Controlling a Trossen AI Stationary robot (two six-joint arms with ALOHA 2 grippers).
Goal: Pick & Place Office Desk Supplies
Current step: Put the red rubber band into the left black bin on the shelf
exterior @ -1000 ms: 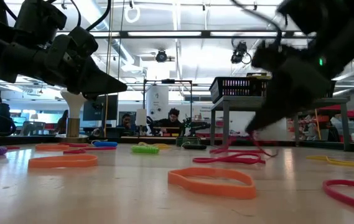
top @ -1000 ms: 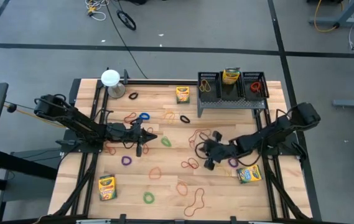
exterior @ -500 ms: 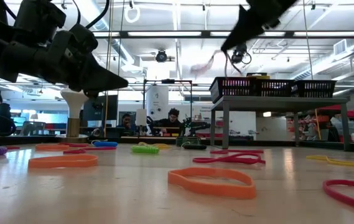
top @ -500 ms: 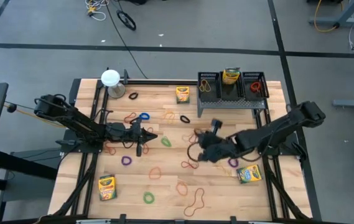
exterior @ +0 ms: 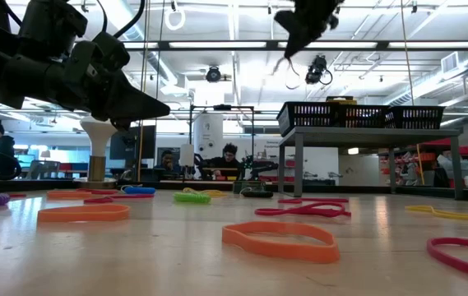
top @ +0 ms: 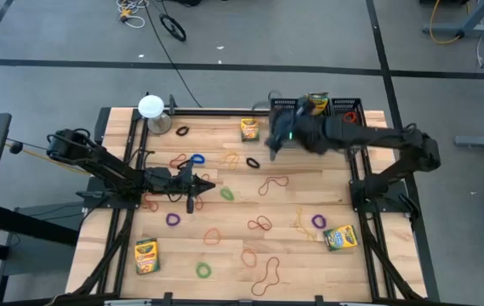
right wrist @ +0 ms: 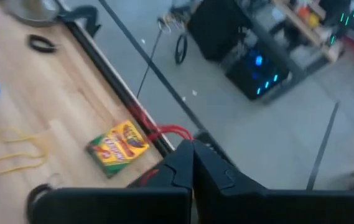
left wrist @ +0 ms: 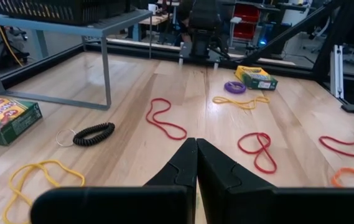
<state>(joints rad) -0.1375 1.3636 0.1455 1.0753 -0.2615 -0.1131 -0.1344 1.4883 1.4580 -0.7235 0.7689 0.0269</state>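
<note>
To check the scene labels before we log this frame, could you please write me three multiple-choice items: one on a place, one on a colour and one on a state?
1. Where is the right gripper?
A. raised beside the black mesh rack
B. at the white round-topped object
C. low over the table's front edge

2. What colour is the rubber band at its tips?
A. blue
B. red
C. green

3. How is the left gripper?
A. open
B. shut on a crayon box
C. shut, holding nothing

Answers: 1 A, the high view shows it at the rack's end. 2 B, a red loop hangs from its tips in the right wrist view. 3 C, its fingers meet with nothing between them.
</note>
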